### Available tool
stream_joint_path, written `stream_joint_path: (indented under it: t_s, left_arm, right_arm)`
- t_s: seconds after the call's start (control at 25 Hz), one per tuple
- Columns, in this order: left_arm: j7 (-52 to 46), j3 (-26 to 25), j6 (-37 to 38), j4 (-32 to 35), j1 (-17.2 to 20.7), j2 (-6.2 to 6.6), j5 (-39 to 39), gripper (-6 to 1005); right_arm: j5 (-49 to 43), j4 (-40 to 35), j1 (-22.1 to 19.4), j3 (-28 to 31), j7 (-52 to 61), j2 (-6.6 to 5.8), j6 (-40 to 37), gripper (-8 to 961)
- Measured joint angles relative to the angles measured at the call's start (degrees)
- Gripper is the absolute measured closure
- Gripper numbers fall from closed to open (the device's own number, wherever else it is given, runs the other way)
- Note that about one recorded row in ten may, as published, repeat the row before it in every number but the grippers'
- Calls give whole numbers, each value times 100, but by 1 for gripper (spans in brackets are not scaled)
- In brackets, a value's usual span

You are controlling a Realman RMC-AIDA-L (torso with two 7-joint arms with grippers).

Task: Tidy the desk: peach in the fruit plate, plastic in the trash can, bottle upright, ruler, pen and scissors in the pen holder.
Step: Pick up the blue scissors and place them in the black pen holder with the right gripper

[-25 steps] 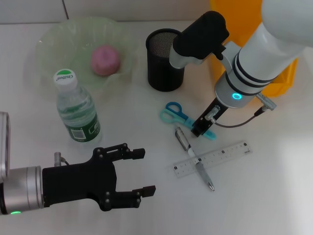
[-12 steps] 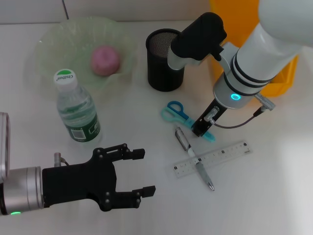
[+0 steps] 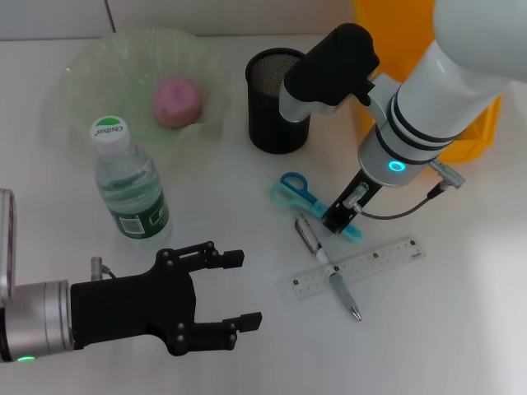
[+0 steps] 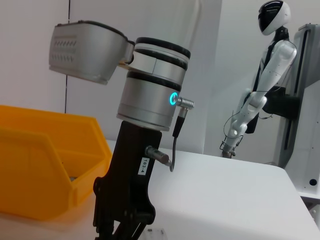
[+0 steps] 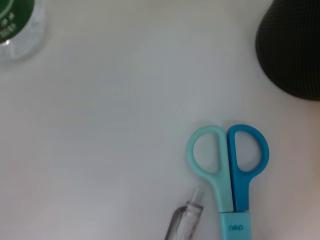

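Peach (image 3: 177, 100) already in fruit plate (image 3: 82, 66); bottle (image 3: 128, 188) upright on counter (image 3: 461, 329). Scissors (image 3: 298, 194), pen (image 3: 328, 265), ruler (image 3: 359, 267) not yet put away, lying near pen holder (image 3: 275, 100), which looks empty. Trash can (image 3: 482, 132) contents hidden. Right hand (image 3: 339, 216) low over scissors blades, fingers closed on them. Left hand (image 3: 222, 296) idle at near edge, fingers apart, holding nothing.

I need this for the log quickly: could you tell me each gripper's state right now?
Left gripper: open, empty, low over the desk.
Right gripper: closed on the scissors.
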Motion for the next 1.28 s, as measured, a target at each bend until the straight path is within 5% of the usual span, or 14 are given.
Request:
stream_joint_path:
  t_s: [0.4,0.8,1.0,1.28]
  left_arm:
    - [0,-10,11,0,6,1,0,199]
    - [-3,-10,2,0,-15,-1,0,199]
    - [1,-10,-2,0,-17,-8,0,199]
    - [1,-10,-20,-12,-18,-7,0,199]
  right_arm:
    - [-162,-884,-392,324,13,-47,-356,753]
    - [-420,-3708,-1291,1177,-59,-57,-1086,741]
    - [-146,-4222,-2020,1312,-492,-48,637,735]
    - [1970,-2504,-2333,788,-2845,-51,4073,727]
